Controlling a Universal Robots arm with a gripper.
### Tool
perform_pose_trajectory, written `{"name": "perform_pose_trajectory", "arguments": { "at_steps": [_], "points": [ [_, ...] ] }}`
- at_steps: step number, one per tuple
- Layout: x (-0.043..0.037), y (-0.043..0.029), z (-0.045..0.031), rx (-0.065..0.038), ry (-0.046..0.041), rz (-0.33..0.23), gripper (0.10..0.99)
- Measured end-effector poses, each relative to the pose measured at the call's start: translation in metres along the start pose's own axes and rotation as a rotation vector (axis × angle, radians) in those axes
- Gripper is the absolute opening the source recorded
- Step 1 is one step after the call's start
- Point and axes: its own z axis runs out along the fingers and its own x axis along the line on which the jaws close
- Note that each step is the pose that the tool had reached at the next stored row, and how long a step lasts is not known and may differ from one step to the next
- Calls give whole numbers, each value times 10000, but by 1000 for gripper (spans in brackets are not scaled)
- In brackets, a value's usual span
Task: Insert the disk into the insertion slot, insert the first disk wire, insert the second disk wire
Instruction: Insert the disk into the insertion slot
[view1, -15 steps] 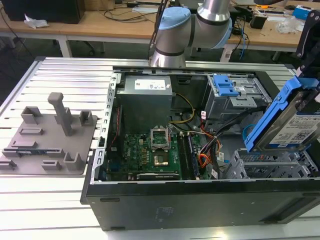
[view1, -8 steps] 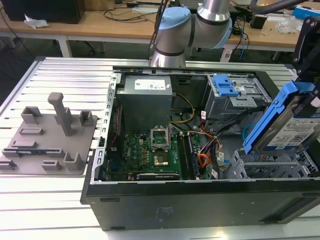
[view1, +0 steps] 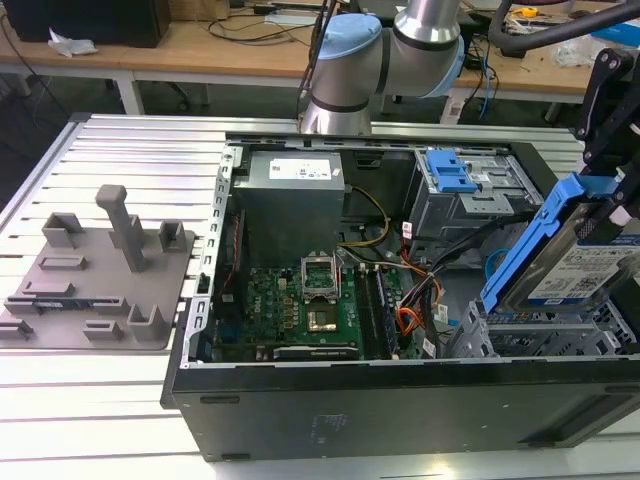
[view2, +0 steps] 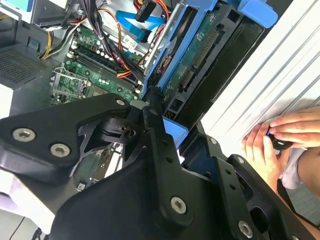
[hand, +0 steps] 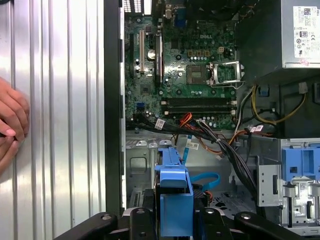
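a robotics lab or workshop: ribbed aluminium surface, wooden workbenches strewn with cables, an open computer case, a grey fixture plate.

Disk silver, blue-framed; insertion slot grey, perforated; motherboard green.

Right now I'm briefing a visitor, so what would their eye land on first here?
The bright blue-framed disk, clamped tilted in the gripper above the insertion slot at the exterior view's right. Then the green motherboard mid-case, and a person's hand resting on the ribbed table in the first wrist view.
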Motion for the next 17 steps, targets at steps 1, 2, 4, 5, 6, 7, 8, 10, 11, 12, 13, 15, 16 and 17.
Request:
{"name": "perform_pose_trajectory", "arguments": {
  "at_steps": [1,2,4,5,6,7,8,10,11,12,13,15,16,17],
  "points": [
    [0,0,5,0,0,0,365],
    [0,-1,9,0,0,1,365],
    [1,-2,20,0,0,2,365],
    [1,-4,27,0,0,0,365],
    [1,-6,33,0,0,0,365],
    [2,-9,44,0,0,0,365],
    [2,-9,57,1,0,1,365],
    [3,-10,91,0,0,0,365],
    [4,-11,105,0,0,0,365],
    [4,-11,114,0,2,0,365],
    [5,-12,128,0,0,1,365],
    [6,-13,159,1,-2,0,365],
    [7,-13,175,1,0,0,365],
    [7,-13,189,0,1,1,365]
  ]
}}
